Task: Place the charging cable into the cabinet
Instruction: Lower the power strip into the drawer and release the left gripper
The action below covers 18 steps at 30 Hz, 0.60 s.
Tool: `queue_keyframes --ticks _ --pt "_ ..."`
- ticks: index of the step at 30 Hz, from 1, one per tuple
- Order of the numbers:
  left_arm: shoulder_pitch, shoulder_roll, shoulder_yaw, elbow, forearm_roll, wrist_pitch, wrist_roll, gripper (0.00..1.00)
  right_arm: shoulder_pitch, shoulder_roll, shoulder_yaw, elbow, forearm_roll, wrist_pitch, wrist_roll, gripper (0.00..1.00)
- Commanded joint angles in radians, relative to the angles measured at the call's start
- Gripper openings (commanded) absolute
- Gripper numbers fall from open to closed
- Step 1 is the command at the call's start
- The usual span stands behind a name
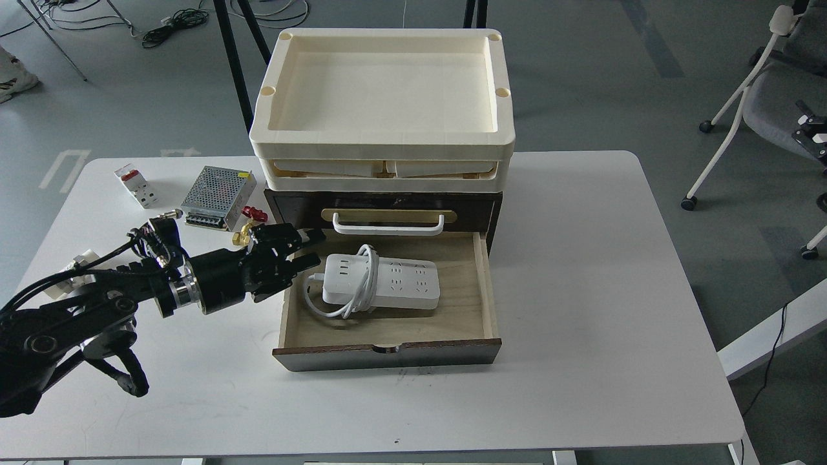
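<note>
The charging cable (387, 283), a white power strip with its cord looped round its left end, lies flat inside the open lower drawer (387, 352) of the dark brown cabinet (494, 213). My left gripper (313, 248) is open and empty. It hovers over the drawer's left wall, just left of the strip and apart from it. The upper drawer's white handle (387, 226) sits on its brass plate behind the strip. My right gripper is out of view.
Cream trays (382, 97) are stacked on the cabinet. Left of the cabinet lie a metal mesh power-supply box (216, 188), a white breaker with red switch (136, 186) and a brass valve with red handle (249, 223). The white table (614, 290) ends at right.
</note>
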Motion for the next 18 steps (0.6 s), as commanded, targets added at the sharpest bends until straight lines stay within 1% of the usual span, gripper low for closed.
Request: queue_keyframes --ticks 1,6,9,12,14,16,18 --pt "0.030 0.079 -0.048 0.008 -0.033 0.000 0.000 0.99 0.000 0.000 0.001 0.002 0.000 0.000 -0.002 1.00" --pt "0.034 0.203 -0.093 0.046 -0.186 0.000 0.000 0.99 0.000 0.000 0.021 0.021 0.000 0.000 0.000 1.00" --pt "0.031 0.251 -0.192 0.089 -0.347 0.000 0.000 0.99 -0.002 0.000 0.023 0.138 -0.003 0.000 0.006 1.00" --pt "0.017 0.262 -0.306 0.172 -0.455 0.000 0.000 0.99 0.000 0.011 0.035 0.239 -0.003 0.000 0.034 1.00" --pt "-0.001 0.257 -0.366 0.227 -0.476 0.000 0.000 0.99 0.003 0.029 0.070 0.285 -0.003 0.000 0.047 1.00" --pt "-0.038 0.250 -0.413 0.281 -0.490 0.000 0.000 0.99 0.006 0.083 0.098 0.331 -0.004 0.000 0.048 1.00" --pt "-0.062 0.239 -0.421 0.306 -0.510 0.000 0.000 0.99 0.008 0.126 0.095 0.373 -0.012 0.000 0.046 1.00"
